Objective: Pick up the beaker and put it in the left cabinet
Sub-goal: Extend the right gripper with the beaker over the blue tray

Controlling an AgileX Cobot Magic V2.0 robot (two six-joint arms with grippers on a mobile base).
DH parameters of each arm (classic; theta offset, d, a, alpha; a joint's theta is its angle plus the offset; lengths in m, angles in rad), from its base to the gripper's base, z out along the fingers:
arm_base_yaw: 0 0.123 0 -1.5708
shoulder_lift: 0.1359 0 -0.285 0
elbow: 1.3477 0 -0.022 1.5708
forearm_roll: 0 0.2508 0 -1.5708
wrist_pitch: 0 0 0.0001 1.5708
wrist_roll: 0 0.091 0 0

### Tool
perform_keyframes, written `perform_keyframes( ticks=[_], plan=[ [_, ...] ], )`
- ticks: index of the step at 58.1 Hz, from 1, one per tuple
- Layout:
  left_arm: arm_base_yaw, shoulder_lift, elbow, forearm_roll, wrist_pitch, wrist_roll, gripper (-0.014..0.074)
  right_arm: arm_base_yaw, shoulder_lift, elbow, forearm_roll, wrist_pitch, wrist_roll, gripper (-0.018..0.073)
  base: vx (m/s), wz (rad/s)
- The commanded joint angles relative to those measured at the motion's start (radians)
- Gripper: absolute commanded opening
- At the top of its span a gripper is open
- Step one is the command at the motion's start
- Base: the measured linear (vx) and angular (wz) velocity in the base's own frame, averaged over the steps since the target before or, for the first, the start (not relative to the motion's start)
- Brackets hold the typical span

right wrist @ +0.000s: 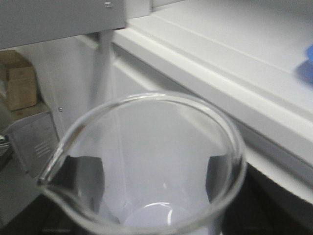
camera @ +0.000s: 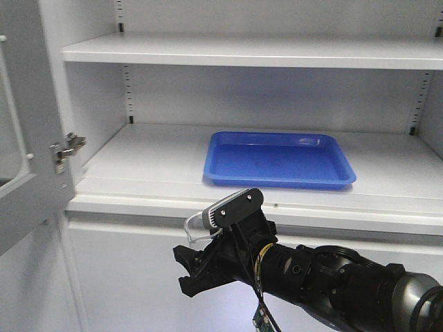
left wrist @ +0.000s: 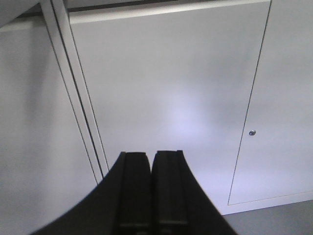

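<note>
Right wrist view: the clear glass beaker [right wrist: 146, 156], upright, fills the frame, clamped between the right fingers [camera: 197, 271], just below the front edge of the left cabinet [camera: 138, 162]. Best to raise it clear of that edge, level, then reach far toward the blue tray [camera: 277, 160]. The left fingers [left wrist: 137, 196] are clenched together, empty.

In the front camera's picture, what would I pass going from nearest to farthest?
Black right robot hand gripping the small clear glass beaker → front edge of the shelf in the light grey metal cabinet → shallow blue plastic tray → slotted uprights at the back.
</note>
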Motion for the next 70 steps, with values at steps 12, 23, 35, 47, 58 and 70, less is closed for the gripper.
perform_keyframes(
  ticks=[12,23,35,47,58,70],
  plan=[
    [-0.006,-0.010,-0.019,-0.010,-0.082,-0.001,-0.0006,-0.006,-0.050,-0.032,0.011,-0.067,0.000,0.0226,0.23,-0.21],
    [-0.006,-0.010,-0.019,-0.010,-0.082,-0.001,-0.0006,-0.006,-0.050,-0.032,0.011,-0.068,0.000,0.0226,0.20,-0.15],
    [-0.006,-0.010,-0.019,-0.010,-0.082,-0.001,-0.0006,-0.006,-0.050,-0.032,0.011,-0.068,0.000,0.0226,0.16,-0.13],
    [-0.006,-0.010,-0.019,-0.010,-0.082,-0.001,-0.0006,-0.006,-0.050,-0.032,0.011,-0.067,0.000,0.0226,0.11,-0.09],
    [-0.006,-0.010,-0.019,-0.010,-0.082,-0.001,-0.0006,-0.006,-0.050,-0.032,0.011,-0.067,0.000,0.0226,0.06,-0.07],
    [-0.006,-0.010,-0.019,-0.010,-0.082,-0.001,-0.0006,-0.006,-0.050,-0.032,0.011,-0.071,0.000,0.0226,0.02,-0.03]
  ],
)
